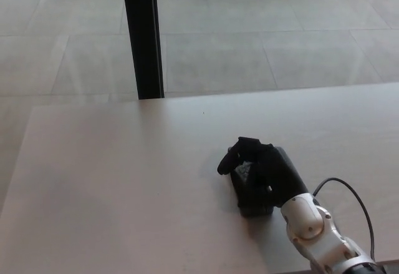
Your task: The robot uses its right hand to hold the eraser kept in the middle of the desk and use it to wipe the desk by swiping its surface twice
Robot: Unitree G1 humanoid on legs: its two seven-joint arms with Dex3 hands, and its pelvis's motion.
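Black right hand (262, 171) clamped on eraser (252, 206) | eraser mostly hidden beneath | desk (112, 186) front edge cropped

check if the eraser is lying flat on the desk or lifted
Flat: the eraser lies on the desk under the right robot hand.

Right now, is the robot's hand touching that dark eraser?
Touching. In the head view the right hand lies over the eraser, fingers curled around it.
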